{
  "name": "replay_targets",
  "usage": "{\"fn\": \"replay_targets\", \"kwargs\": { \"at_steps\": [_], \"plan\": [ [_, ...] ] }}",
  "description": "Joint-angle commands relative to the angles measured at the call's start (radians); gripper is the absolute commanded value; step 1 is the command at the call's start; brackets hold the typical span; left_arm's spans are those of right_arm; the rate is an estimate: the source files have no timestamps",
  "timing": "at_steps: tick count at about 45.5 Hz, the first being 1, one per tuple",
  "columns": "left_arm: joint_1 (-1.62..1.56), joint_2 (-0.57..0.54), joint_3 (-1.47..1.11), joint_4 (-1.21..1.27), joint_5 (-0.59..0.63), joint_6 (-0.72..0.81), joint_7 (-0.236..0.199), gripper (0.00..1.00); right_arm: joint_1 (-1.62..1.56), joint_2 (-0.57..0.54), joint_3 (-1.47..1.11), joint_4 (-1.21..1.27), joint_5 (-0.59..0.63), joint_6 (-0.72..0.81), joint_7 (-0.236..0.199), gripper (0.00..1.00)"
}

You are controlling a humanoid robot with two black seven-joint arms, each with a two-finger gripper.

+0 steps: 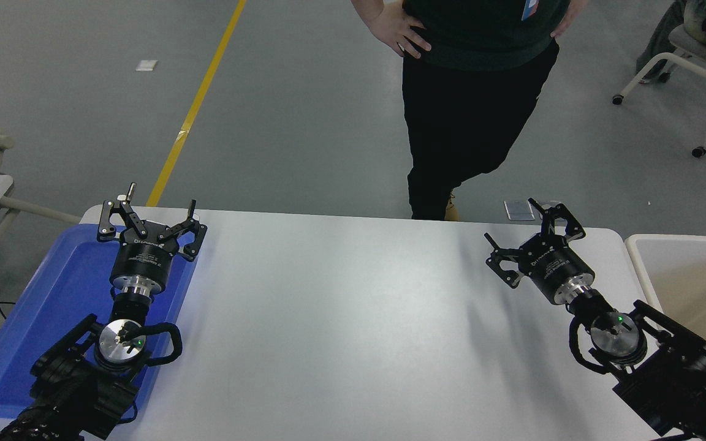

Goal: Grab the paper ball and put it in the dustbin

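Note:
No paper ball shows anywhere in the head view. The dustbin, cream-beige with a pale rim, stands off the table's right edge, and only its near corner and inner wall show. My right gripper is open and empty, low over the table's far right corner, just left of the dustbin. My left gripper is open and empty, parked over the far end of the blue tray at the lower left.
A person in dark clothes stands at the table's far edge, hands on hips. A small flat grey object lies at the far right edge. A wheeled chair stands at the top right.

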Motion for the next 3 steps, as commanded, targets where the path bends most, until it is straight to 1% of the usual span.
{"fn": "replay_targets", "kwargs": {
  "at_steps": [1, 3],
  "plan": [
    [0.000, 0.000, -0.001, 0.000, 0.000, 0.000, 0.000, 1.00, -0.012, -0.010, 0.001, -0.016, 0.000, 0.028, -0.001, 1.00],
    [0.000, 0.000, -0.001, 0.000, 0.000, 0.000, 0.000, 1.00, -0.014, -0.011, -0.001, -0.016, 0.000, 0.030, -0.001, 1.00]
  ]
}}
